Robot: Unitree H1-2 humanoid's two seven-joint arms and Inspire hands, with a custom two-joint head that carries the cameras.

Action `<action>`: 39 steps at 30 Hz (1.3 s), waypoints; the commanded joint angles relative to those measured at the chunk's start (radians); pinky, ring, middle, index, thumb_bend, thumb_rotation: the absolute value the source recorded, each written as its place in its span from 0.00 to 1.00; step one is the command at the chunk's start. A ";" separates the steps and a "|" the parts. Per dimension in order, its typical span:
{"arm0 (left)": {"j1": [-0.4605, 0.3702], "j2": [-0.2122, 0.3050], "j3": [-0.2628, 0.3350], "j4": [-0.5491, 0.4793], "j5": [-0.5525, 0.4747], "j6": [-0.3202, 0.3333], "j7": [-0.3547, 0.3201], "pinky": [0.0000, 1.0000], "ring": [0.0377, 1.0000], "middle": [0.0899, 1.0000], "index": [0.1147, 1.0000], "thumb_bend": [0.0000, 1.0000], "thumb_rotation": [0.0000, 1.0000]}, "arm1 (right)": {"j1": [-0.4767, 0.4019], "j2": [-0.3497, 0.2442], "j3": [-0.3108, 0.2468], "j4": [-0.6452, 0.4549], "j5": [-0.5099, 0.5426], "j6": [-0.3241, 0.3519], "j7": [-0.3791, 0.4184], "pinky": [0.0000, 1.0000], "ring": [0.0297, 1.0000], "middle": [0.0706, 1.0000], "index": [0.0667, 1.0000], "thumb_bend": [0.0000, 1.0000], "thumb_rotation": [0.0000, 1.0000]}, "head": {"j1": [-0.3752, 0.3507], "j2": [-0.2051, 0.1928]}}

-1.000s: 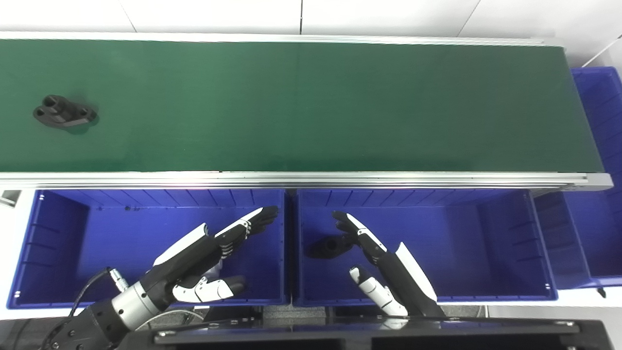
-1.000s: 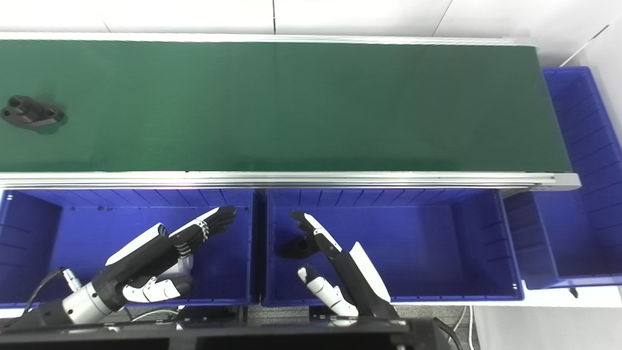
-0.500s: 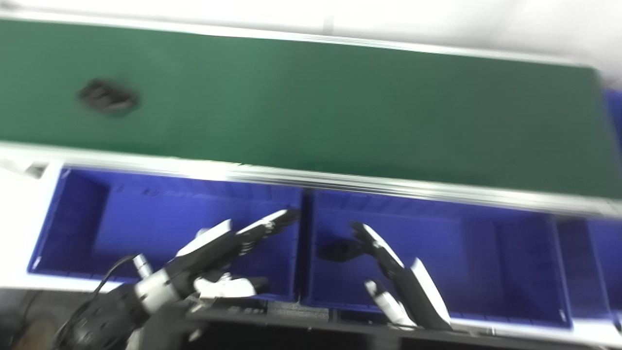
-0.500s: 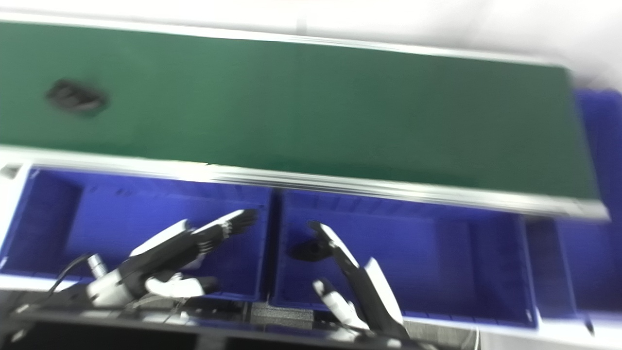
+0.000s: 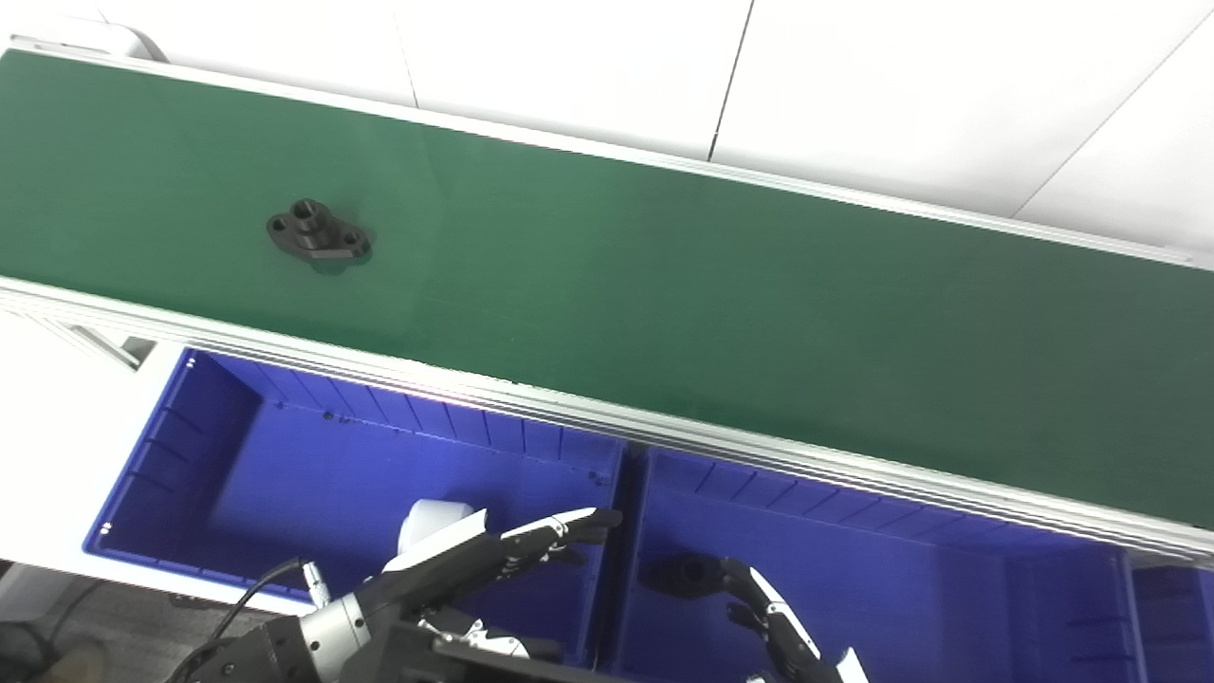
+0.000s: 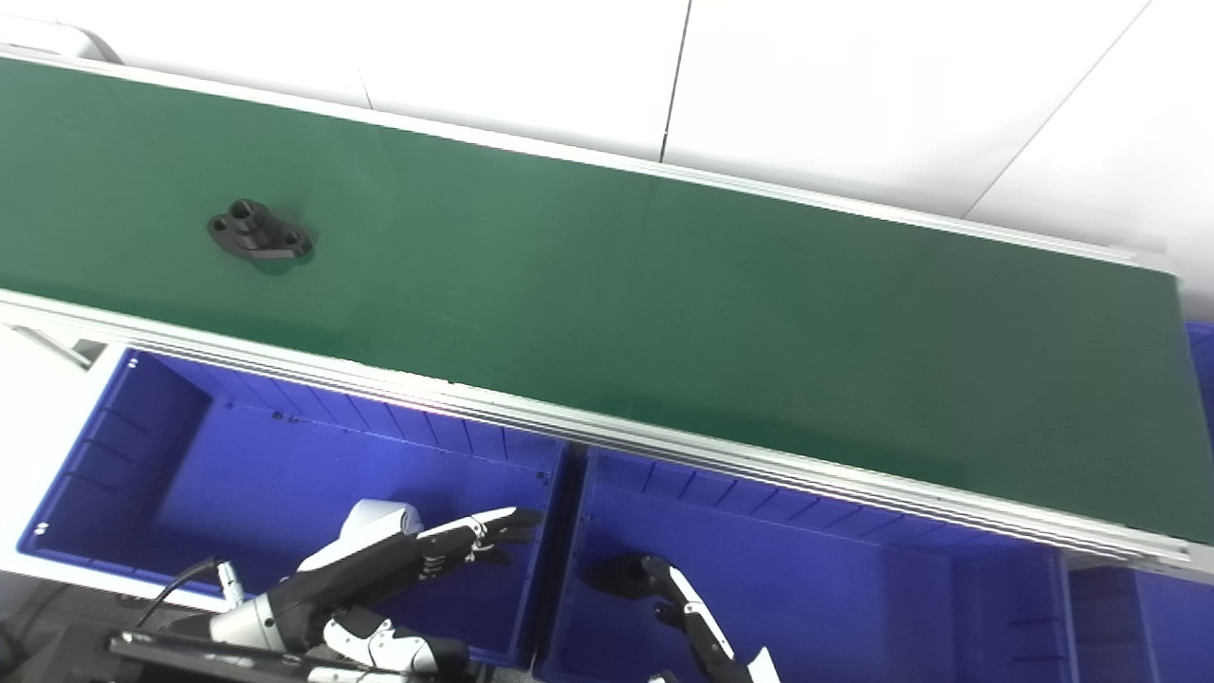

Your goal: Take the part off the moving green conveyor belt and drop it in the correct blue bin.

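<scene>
We look down on the green belt [image 5: 664,275], which runs tilted across the view from upper left to lower right, framed by a silver rail [image 5: 569,408] along its near edge. The black part [image 5: 318,232] lies flat on the belt toward its left end, nearer the near edge than the far one, well apart from both of our hands.

Below the rail sit two blue bins side by side. The left bin [image 5: 218,455] holds a white piece [image 5: 432,522], partly hidden behind our left hand. The right bin [image 5: 948,588] holds a dark piece [image 5: 678,574] near its left wall.

Our left hand [image 5: 474,564] hangs over the left bin's right side, fingers [image 5: 569,524] stretched out straight and pointing toward the wall between the bins, thumb apart below; it is spread wide and holds nothing. Our right hand [image 5: 773,621] rises from the bottom edge over the right bin, its fingertips just beside the dark piece. Only the fingers show, extended and grasping nothing, though much of the hand is cut off by the frame.

A white wall [image 5: 854,85] stands beyond the belt.
</scene>
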 commanded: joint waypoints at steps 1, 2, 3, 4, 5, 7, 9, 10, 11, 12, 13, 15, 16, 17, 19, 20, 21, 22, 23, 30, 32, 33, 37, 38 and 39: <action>0.008 0.009 -0.006 -0.008 -0.005 -0.039 0.003 0.88 0.94 0.98 0.95 0.37 0.45 | 0.007 0.000 0.005 -0.018 0.006 -0.058 0.002 0.86 0.92 0.94 0.92 0.53 0.96 | -0.002 0.000; 0.007 0.010 -0.006 -0.009 -0.003 -0.037 0.003 0.88 0.94 0.98 0.95 0.37 0.43 | 0.005 0.000 0.006 -0.017 0.008 -0.059 0.002 0.86 0.92 0.94 0.92 0.53 0.96 | -0.005 0.003; 0.006 0.011 -0.006 -0.011 -0.002 -0.035 0.003 0.88 0.94 0.98 0.95 0.37 0.42 | 0.004 0.000 0.007 -0.017 0.009 -0.060 0.002 0.86 0.92 0.94 0.92 0.52 0.95 | -0.007 0.005; 0.005 0.013 -0.006 -0.014 -0.003 -0.030 0.002 0.88 0.95 0.98 0.95 0.37 0.41 | 0.003 0.001 0.007 -0.017 0.008 -0.060 0.001 0.86 0.92 0.94 0.92 0.53 0.95 | -0.008 0.006; 0.004 0.014 -0.006 -0.017 -0.003 -0.025 0.001 0.88 0.95 0.98 0.96 0.37 0.41 | 0.002 0.001 0.006 -0.018 0.007 -0.059 0.001 0.86 0.92 0.94 0.92 0.53 0.95 | -0.008 0.007; 0.001 0.014 -0.006 -0.017 -0.003 -0.022 0.001 0.89 0.95 0.98 0.96 0.37 0.41 | 0.001 0.000 0.005 -0.019 0.009 -0.057 0.002 0.86 0.92 0.94 0.92 0.54 0.95 | -0.008 0.007; -0.001 0.013 -0.006 -0.013 -0.002 -0.025 0.002 0.89 0.95 0.98 0.96 0.38 0.41 | 0.000 -0.002 0.004 -0.018 0.012 -0.057 0.003 0.86 0.92 0.94 0.92 0.54 0.94 | -0.010 0.007; -0.002 0.012 -0.006 -0.011 -0.002 -0.028 0.002 0.89 0.95 0.98 0.96 0.38 0.41 | -0.002 -0.003 0.003 -0.018 0.014 -0.058 0.004 0.86 0.92 0.94 0.92 0.54 0.94 | -0.010 0.006; -0.004 0.011 -0.006 -0.010 -0.001 -0.031 0.003 0.89 0.95 0.98 0.96 0.38 0.40 | -0.001 -0.004 0.002 -0.022 0.012 -0.056 0.005 0.86 0.92 0.94 0.92 0.54 0.94 | -0.011 0.006; -0.006 0.011 -0.006 -0.009 -0.001 -0.033 0.003 0.89 0.95 0.98 0.96 0.37 0.40 | 0.001 -0.007 0.000 -0.032 0.010 -0.051 0.007 0.86 0.92 0.94 0.92 0.54 0.94 | -0.011 0.006; -0.008 0.010 -0.007 -0.010 -0.002 -0.030 0.002 0.89 0.95 0.98 0.96 0.38 0.39 | 0.002 -0.012 -0.002 -0.043 0.008 -0.048 0.009 0.85 0.91 0.94 0.91 0.53 0.94 | -0.013 0.007; -0.014 0.009 -0.008 -0.011 0.002 -0.031 0.004 0.89 0.95 0.98 0.95 0.38 0.37 | 0.008 -0.027 -0.013 -0.086 0.000 -0.032 0.018 0.83 0.90 0.93 0.90 0.54 0.94 | -0.017 0.007; -0.016 0.009 -0.008 -0.012 0.004 -0.028 0.004 0.89 0.95 0.98 0.95 0.38 0.37 | 0.012 -0.039 -0.020 -0.119 -0.001 -0.019 0.027 0.82 0.89 0.92 0.90 0.55 0.94 | -0.020 0.007; -0.018 0.008 -0.008 -0.012 0.006 -0.027 0.005 0.89 0.95 0.98 0.95 0.38 0.36 | 0.015 -0.047 -0.025 -0.141 0.000 -0.009 0.034 0.80 0.88 0.91 0.89 0.54 0.92 | -0.021 0.007; -0.021 0.006 -0.009 -0.007 0.006 -0.027 0.006 0.89 0.95 0.98 0.95 0.38 0.36 | 0.017 -0.063 -0.033 -0.178 0.007 0.003 0.049 0.79 0.87 0.91 0.88 0.53 0.92 | -0.025 0.005; -0.023 0.004 -0.010 -0.003 0.007 -0.029 0.007 0.89 0.95 0.98 0.95 0.38 0.36 | 0.017 -0.078 -0.036 -0.203 0.018 0.010 0.059 0.78 0.87 0.91 0.89 0.53 0.91 | -0.025 0.005; -0.025 0.001 -0.011 0.000 0.007 -0.032 0.009 0.89 0.94 0.98 0.95 0.38 0.34 | 0.020 -0.097 -0.040 -0.236 0.025 0.027 0.073 0.77 0.87 0.91 0.89 0.53 0.91 | -0.026 0.004; -0.027 -0.002 -0.012 0.002 0.008 -0.034 0.010 0.88 0.94 0.98 0.95 0.38 0.33 | 0.023 -0.115 -0.046 -0.272 0.028 0.050 0.087 0.77 0.87 0.91 0.89 0.54 0.91 | -0.026 0.003; -0.028 -0.004 -0.013 0.004 0.009 -0.036 0.012 0.88 0.94 0.97 0.95 0.38 0.33 | 0.026 -0.131 -0.053 -0.308 0.024 0.077 0.102 0.77 0.87 0.91 0.89 0.54 0.91 | -0.026 0.003; -0.032 -0.009 -0.018 0.008 0.013 -0.035 0.018 0.88 0.94 0.97 0.95 0.38 0.31 | -0.001 -0.214 -0.138 -0.611 -0.107 0.299 0.221 0.77 0.89 0.92 0.90 0.57 0.86 | -0.033 0.002; -0.034 -0.012 -0.021 0.018 0.009 -0.045 0.020 0.88 0.94 0.97 0.94 0.38 0.31 | -0.024 -0.238 -0.171 -0.683 -0.114 0.357 0.259 0.77 0.89 0.92 0.90 0.58 0.84 | -0.035 0.000; -0.036 -0.015 -0.023 0.023 0.009 -0.049 0.022 0.87 0.93 0.96 0.94 0.38 0.30 | -0.037 -0.247 -0.187 -0.710 -0.110 0.379 0.272 0.77 0.88 0.92 0.89 0.59 0.82 | -0.036 -0.002; -0.035 -0.022 -0.027 0.032 0.013 -0.055 0.026 0.87 0.93 0.96 0.94 0.39 0.32 | -0.074 -0.280 -0.264 -0.741 -0.072 0.350 0.285 0.78 0.87 0.90 0.87 0.62 0.71 | -0.035 -0.003; -0.036 -0.023 -0.027 0.034 0.014 -0.055 0.026 0.87 0.93 0.96 0.94 0.39 0.32 | -0.078 -0.282 -0.279 -0.741 -0.068 0.339 0.288 0.79 0.87 0.89 0.87 0.62 0.70 | -0.035 -0.003; -0.037 -0.023 -0.028 0.036 0.015 -0.056 0.026 0.87 0.93 0.96 0.94 0.39 0.32 | -0.085 -0.279 -0.309 -0.741 -0.089 0.314 0.289 0.79 0.87 0.89 0.87 0.63 0.68 | -0.035 -0.003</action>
